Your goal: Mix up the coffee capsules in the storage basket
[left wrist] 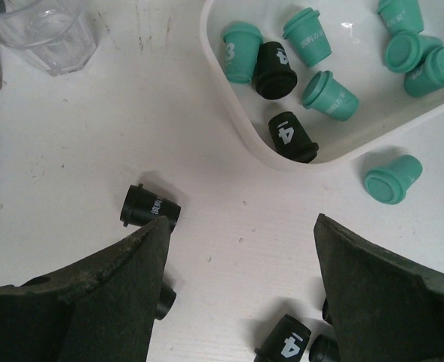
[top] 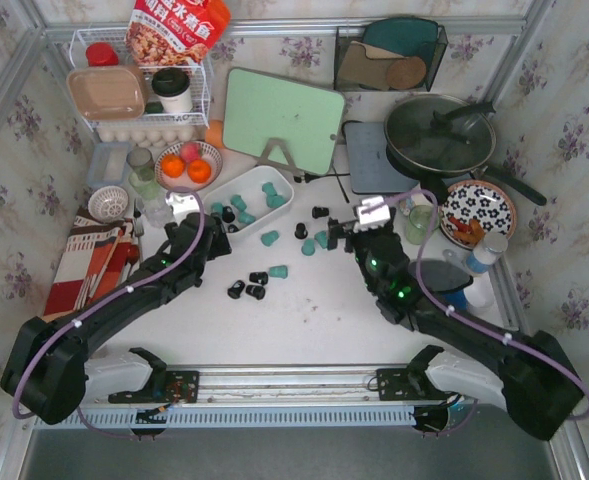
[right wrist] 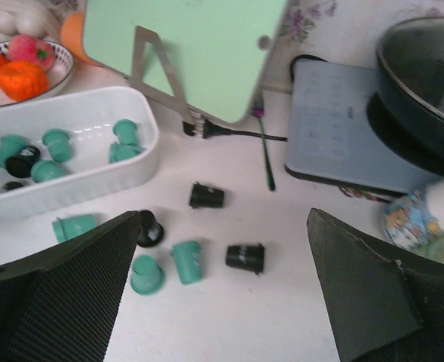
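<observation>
The white storage basket [top: 286, 190] lies at centre left and holds several teal capsules [top: 271, 196] and two black ones [left wrist: 273, 69]. More capsules lie loose on the table: black ones [top: 246, 290] near the front, teal ones [top: 277, 271] and black ones [top: 320, 212] to the basket's right. My left gripper [top: 199, 240] is open and empty just in front of the basket's near corner [left wrist: 229, 113], above bare table [left wrist: 241, 222] with black capsules [left wrist: 150, 206] beside its fingers. My right gripper [top: 344, 235] is open and empty [right wrist: 222, 215] above a black capsule [right wrist: 245, 257] and teal ones [right wrist: 186, 260].
A green cutting board [top: 282, 118] stands behind the basket. A bowl of oranges [top: 187, 165], a clear glass [left wrist: 44, 34] and a wire rack [top: 139, 90] are at the left. A hob with a pan [top: 439, 135], a patterned plate [top: 477, 212] and cups are at the right.
</observation>
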